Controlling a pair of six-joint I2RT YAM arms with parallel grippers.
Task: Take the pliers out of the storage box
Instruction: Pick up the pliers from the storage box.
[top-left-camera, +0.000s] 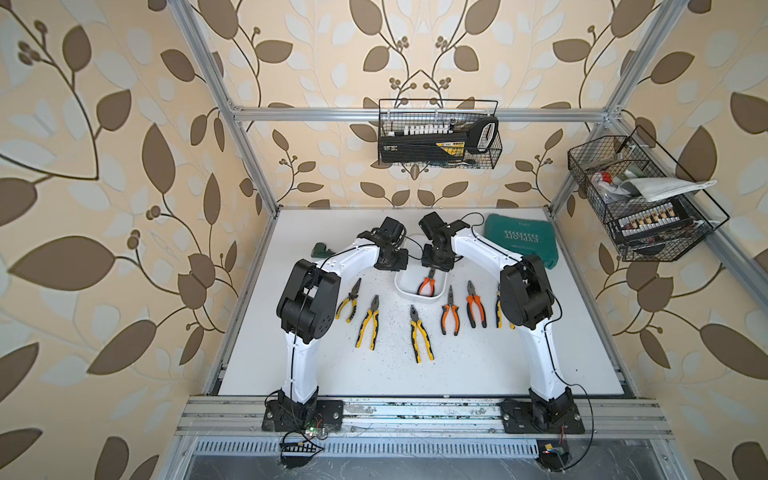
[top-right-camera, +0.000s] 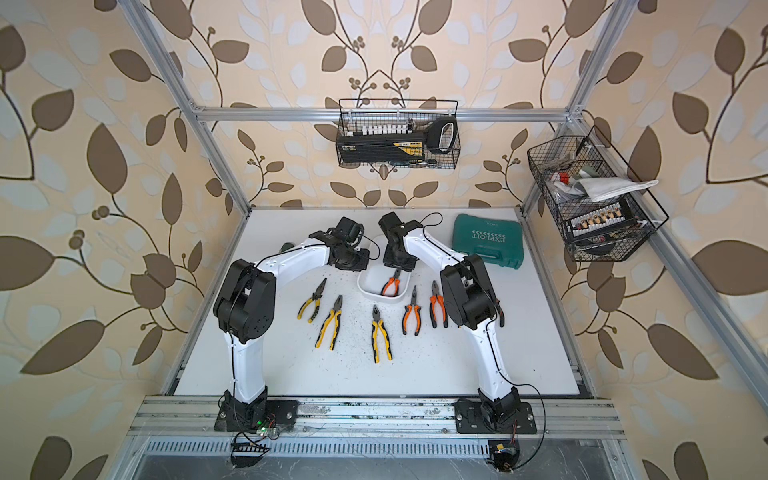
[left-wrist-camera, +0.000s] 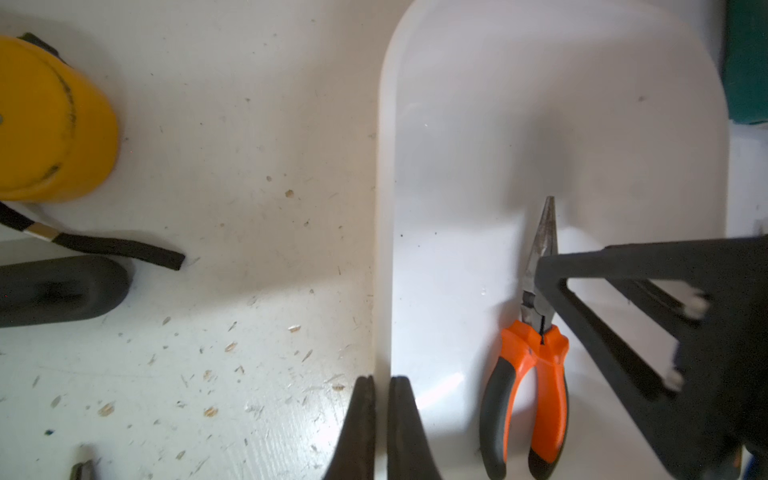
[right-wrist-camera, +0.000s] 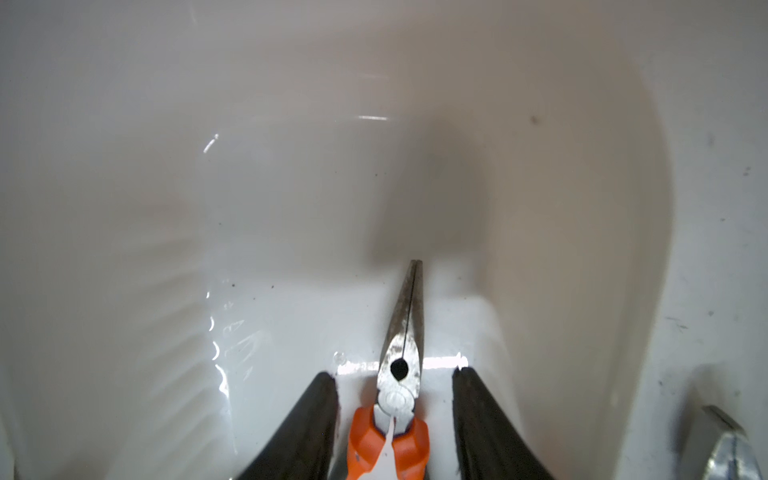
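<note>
Toward the table's (top-left-camera: 457, 374) far edge, the box (top-left-camera: 408, 284) rim was pinched by the left jaws; the right jaws, spread astride the pliers (right-wrist-camera: 401, 353), needed to be closed squarely.

The teal tool case (top-left-camera: 519, 241) bears the word "EXPLOIT", seen upside down, beside a row of chevrons.

The left arm (top-left-camera: 299, 365) and right arm (top-left-camera: 544, 361) have white shells, black joints, thin black cables, black base plates.

Partly hidden tool
Right of the storage box (top-left-camera: 405, 287), the right arm's elbow (top-left-camera: 525, 295) covers most of one yellow-handled pliers (top-left-camera: 497, 313).
</note>
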